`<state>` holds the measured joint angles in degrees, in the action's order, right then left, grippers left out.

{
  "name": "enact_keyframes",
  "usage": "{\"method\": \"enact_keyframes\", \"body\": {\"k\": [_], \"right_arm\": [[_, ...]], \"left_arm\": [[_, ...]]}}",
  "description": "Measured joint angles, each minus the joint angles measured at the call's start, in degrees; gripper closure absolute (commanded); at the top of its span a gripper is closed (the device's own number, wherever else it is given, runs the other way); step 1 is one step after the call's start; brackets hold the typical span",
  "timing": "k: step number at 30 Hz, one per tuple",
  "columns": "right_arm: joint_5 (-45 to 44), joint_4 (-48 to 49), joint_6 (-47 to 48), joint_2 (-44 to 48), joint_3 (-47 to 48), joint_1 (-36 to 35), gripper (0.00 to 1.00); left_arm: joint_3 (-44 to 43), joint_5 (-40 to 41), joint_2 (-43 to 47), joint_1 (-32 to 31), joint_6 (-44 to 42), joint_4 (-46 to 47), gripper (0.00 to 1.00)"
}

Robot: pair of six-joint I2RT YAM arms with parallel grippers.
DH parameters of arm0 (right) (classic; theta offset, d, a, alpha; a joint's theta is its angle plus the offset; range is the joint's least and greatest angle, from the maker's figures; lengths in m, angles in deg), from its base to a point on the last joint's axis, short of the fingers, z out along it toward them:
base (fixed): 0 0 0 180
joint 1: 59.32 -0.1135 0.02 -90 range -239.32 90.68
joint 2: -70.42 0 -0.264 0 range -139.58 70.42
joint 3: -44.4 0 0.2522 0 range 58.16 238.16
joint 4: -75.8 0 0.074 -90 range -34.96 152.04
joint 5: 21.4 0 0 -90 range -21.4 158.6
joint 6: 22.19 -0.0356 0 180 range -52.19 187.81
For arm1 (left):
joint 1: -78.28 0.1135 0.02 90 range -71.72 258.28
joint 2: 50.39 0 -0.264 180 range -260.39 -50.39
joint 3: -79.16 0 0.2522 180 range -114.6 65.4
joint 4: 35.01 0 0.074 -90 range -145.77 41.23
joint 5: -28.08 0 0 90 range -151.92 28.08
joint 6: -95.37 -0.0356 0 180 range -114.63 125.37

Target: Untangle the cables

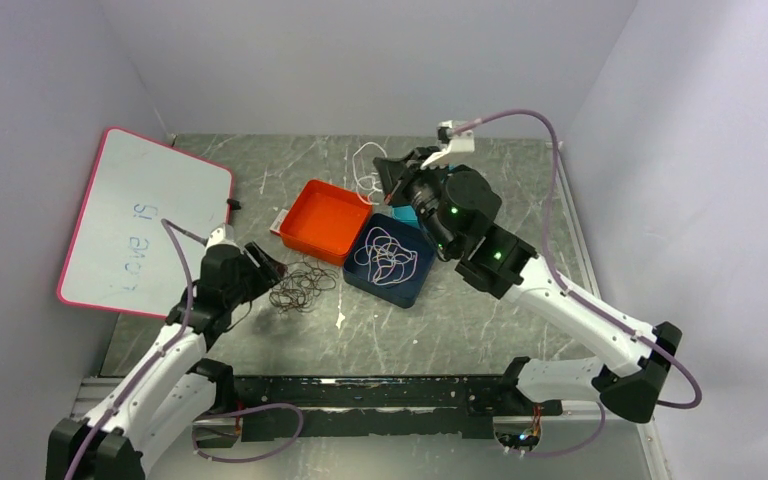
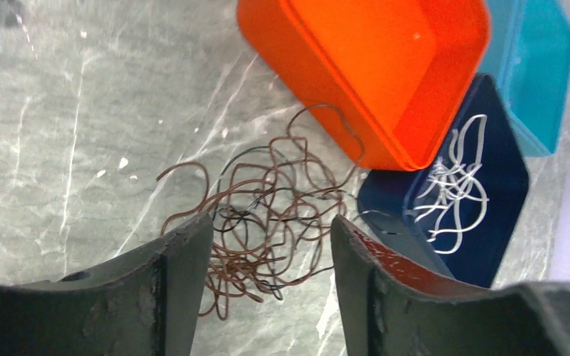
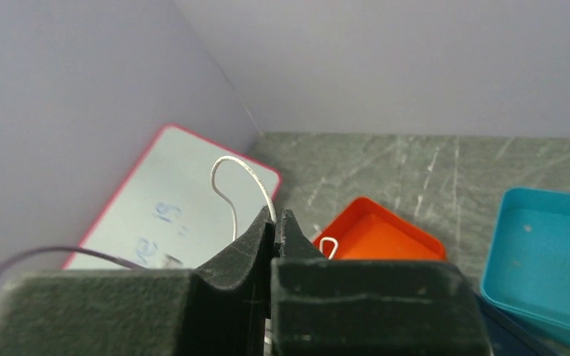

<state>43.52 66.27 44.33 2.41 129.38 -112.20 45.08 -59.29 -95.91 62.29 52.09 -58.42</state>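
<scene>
Tabletop (image 1: 440,320): right gripper (image 3: 275,216) pinches white cable (image 3: 237,159), arcing upward; left gripper (image 2: 271,230) parted over dark cables (image 2: 267,185).

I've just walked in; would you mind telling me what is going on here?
Two robot arms are working on tangled cables. The right gripper is shut on a white cable, held up near the bins. The left gripper stands open over a dark tangle lying on the table. A white bundle lies in the navy bin; the orange bin looks empty.
</scene>
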Motion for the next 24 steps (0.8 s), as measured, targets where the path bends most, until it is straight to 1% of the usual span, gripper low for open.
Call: {"method": "enact_keyframes", "body": {"k": [4,7,11,13,17,20,22,23,24], "right_arm": [[2.4,-6.5,1.8,-3.2,3.0,0.4,1.00],[4.0,-10.2,1.9,-5.6,4.2,1.2,1.00],[5.4,-13.6,1.8,-7.5,3.9,2.0,1.00],[6.3,-14.0,1.7,-7.8,3.2,2.1,1.00],[7.8,-13.6,1.5,-8.1,0.9,2.1,1.00],[8.7,-12.3,0.9,-8.6,-1.2,1.8,1.00],[9.0,-11.8,0.4,-9.1,-2.2,1.3,1.00],[9.1,-11.6,0.3,-9.5,-2.4,0.9,1.00],[9.2,-11.4,0.2,-9.8,-2.4,0.5,1.00]], "left_arm": [[-4.0,0.7,4.6,0.0,-2.0,-4.4,0.33],[-6.4,0.3,7.5,0.0,-4.2,-5.2,0.33],[-7.8,-5.1,11.0,0.0,-7.8,-3.0,0.31],[-8.6,-10.0,11.5,0.0,-9.1,-0.2,0.31],[-11.0,-17.6,9.8,-0.1,-9.4,6.1,0.31],[-12.7,-20.9,6.8,-0.3,-9.0,10.4,0.31],[-13.7,-22.2,4.6,-0.6,-8.5,12.6,0.19],[-14.1,-22.6,3.4,-0.8,-8.4,13.5,0.18],[-14.4,-22.9,2.4,-1.2,-8.2,14.3,0.20]]}}
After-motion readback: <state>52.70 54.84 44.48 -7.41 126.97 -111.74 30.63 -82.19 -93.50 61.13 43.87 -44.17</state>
